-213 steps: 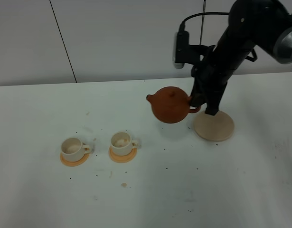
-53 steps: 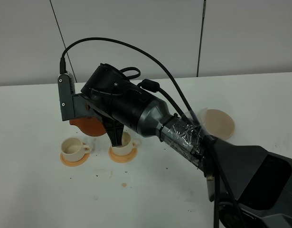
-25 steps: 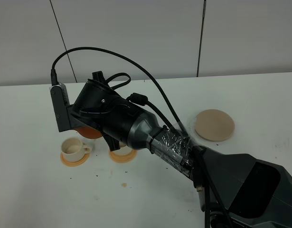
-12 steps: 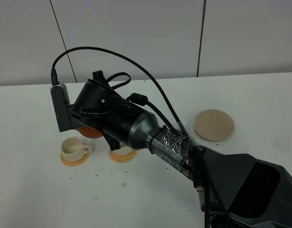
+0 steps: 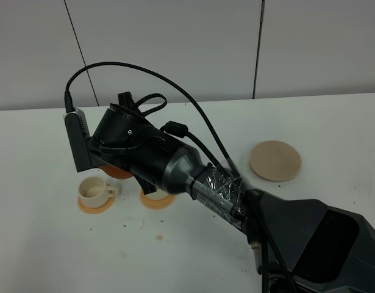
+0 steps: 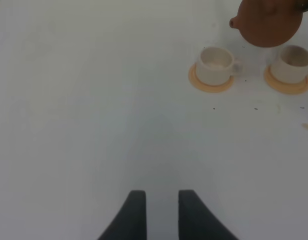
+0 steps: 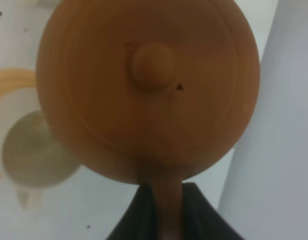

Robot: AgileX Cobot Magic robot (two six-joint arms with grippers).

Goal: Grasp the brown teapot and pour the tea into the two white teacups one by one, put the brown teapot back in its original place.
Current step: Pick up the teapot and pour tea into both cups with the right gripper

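Observation:
The brown teapot (image 7: 148, 85) hangs in the air, my right gripper (image 7: 166, 197) shut on its loop handle. In the left wrist view the brown teapot (image 6: 268, 22) floats just behind the two white teacups, its spout turned toward the left teacup (image 6: 216, 65); the other teacup (image 6: 292, 63) stands beside it. From above, my right arm (image 5: 150, 159) hides most of the teapot (image 5: 117, 173) and one teacup; the left teacup (image 5: 92, 191) shows. The tea is hidden from view. The original place, a beige disc (image 5: 275, 160), lies bare at right. My left gripper (image 6: 159, 210) is open over bare table.
Each teacup sits on a small orange coaster (image 5: 157, 199) (image 6: 210, 84). Small dark specks dot the white table (image 5: 193, 256) in front of the cups. A grey wall stands behind the table.
The right arm has carried the teapot from beside the beige disc leftward to the cups. Over the last second it has barely shifted. The left gripper has stayed still.

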